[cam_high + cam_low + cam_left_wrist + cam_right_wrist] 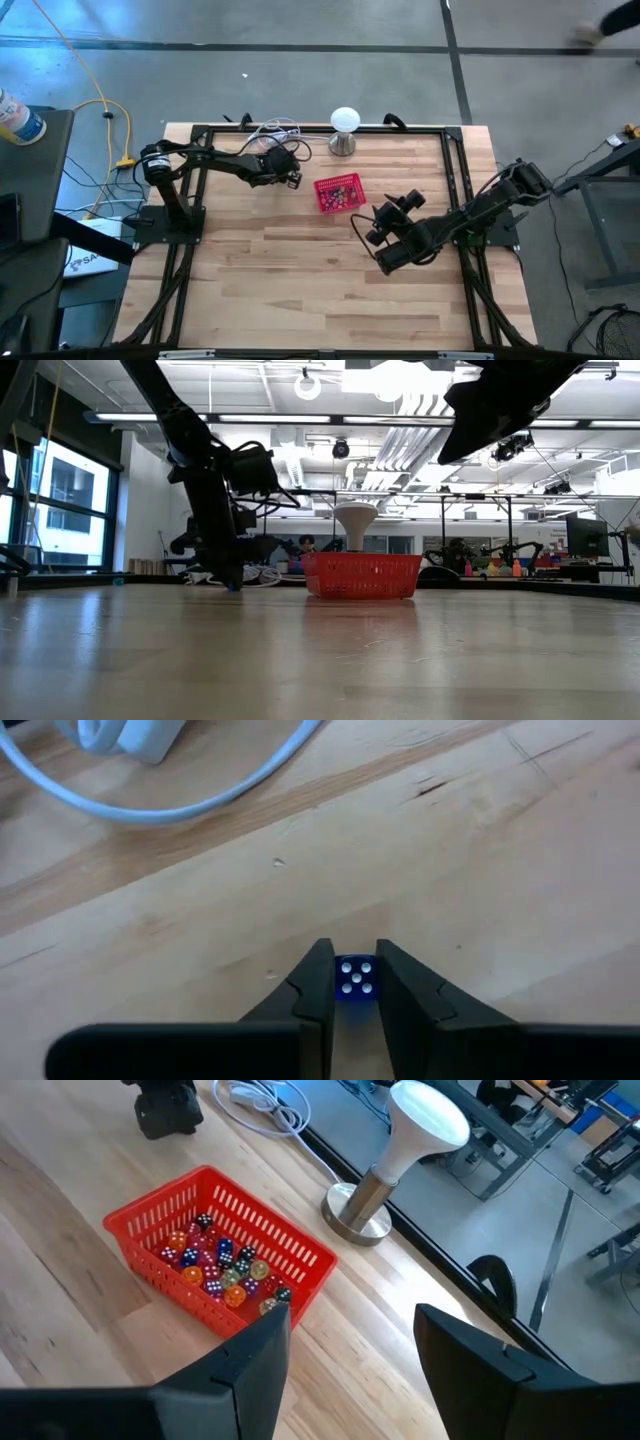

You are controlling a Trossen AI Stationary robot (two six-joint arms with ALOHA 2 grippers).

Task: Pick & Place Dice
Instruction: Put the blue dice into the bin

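pinching a single blue die (354, 979) on the bare table (300, 290), the left gripper (354, 985) is seen clenched on it just left of the red basket (339, 193), where the other dice (222, 1270) are piled. the right gripper (350, 1350) is held released, above the table beside the basket. the die could be squeezed out sideways or dropped short of the basket, since only its edges look caught between the fingertips (318, 982).

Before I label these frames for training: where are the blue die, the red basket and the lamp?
blue die (354, 979): left wrist view, on its white-pipped face between the fingers.
red basket (152, 1226): right wrist view, on its mesh wall.
lamp (428, 1120): right wrist view, on its white shade.
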